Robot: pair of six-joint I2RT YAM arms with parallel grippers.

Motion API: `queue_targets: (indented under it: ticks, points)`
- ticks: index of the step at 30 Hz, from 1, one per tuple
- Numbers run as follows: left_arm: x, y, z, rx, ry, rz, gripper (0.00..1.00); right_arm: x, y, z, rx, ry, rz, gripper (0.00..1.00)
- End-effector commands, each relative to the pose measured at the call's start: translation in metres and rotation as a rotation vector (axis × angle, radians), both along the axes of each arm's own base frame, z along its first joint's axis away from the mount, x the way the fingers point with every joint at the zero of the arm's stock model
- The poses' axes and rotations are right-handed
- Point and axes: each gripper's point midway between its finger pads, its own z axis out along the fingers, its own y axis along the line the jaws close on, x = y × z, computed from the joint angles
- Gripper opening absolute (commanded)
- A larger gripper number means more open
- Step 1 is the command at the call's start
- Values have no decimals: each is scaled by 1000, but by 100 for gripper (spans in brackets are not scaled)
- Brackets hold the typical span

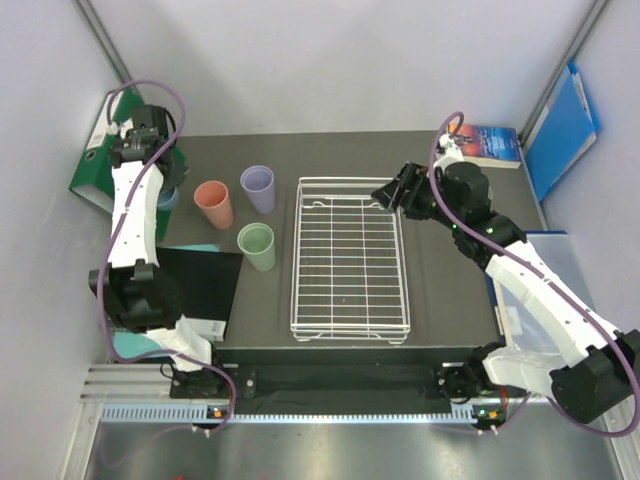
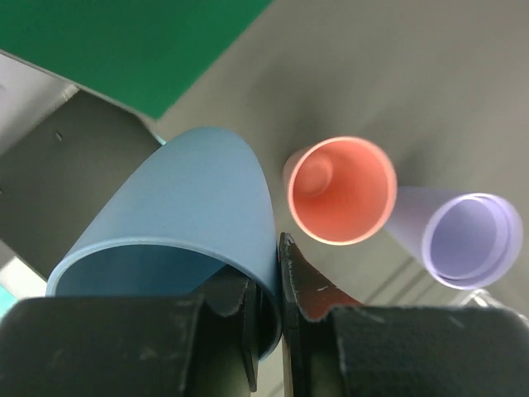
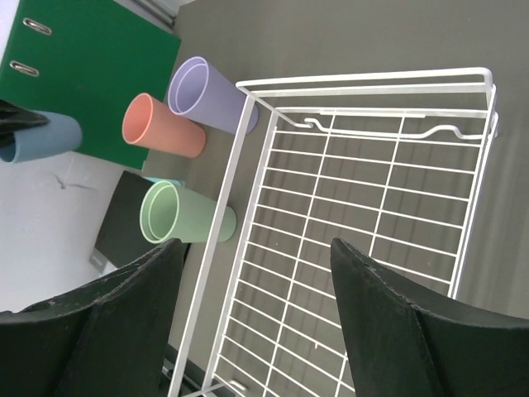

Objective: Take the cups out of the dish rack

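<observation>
Left claw (image 2: 277,273) pinches the tilted blue cup (image 2: 190,207) by its rim, right claw (image 3: 254,248) gapes over the empty rack (image 1: 350,180); releasing now risks it toppling against the green binder (image 2: 124,41).

cups (image 1: 257,246) left of dish rack (image 1: 297,260)

Bright, even overhead light, soft faint shadows on the dark grey worktop (image 1: 445,300). Left wrist view: near black fingers (image 2: 302,277) blurred.
</observation>
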Motion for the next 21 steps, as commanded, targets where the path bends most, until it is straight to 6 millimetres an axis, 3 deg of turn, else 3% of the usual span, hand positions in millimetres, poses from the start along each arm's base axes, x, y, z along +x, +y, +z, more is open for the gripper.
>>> queue_targets:
  ticks: [1,7,14,21]
  points:
    - [7,-11,-32,-104,67,-45,0,0,-1,27,-17,-88,-5,71]
    - [18,-13,-62,-151,135,-63,0,6,2,19,-35,-70,-2,72]
    - [29,-1,-98,-221,204,-28,0,10,7,13,-40,-58,12,72]
    - [34,14,-122,-253,238,11,0,14,7,9,-58,-47,7,72]
